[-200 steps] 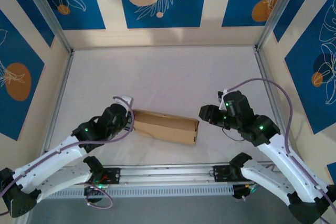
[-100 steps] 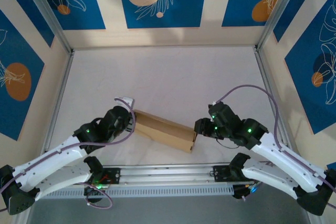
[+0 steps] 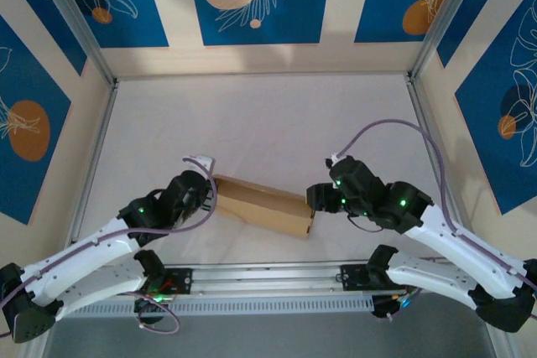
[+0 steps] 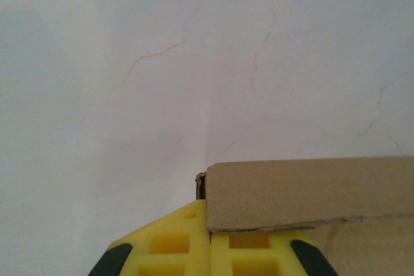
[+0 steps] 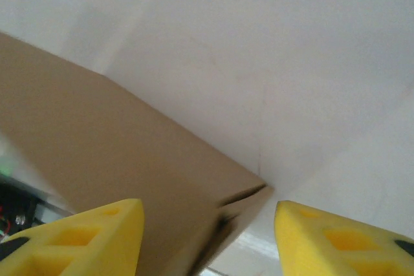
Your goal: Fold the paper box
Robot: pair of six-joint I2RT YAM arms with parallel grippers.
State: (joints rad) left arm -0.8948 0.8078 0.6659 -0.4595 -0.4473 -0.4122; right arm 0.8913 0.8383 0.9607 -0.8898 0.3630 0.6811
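The paper box (image 3: 262, 204) lies between left gripper (image 3: 206, 193) and right gripper (image 3: 313, 199) — one at each end

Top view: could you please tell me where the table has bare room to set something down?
The far half of the table, between the back wall and the box, is bare, as are the strips along both side rails. The near edge is crowded: the box lies between the left gripper and the right gripper, by the base rail.
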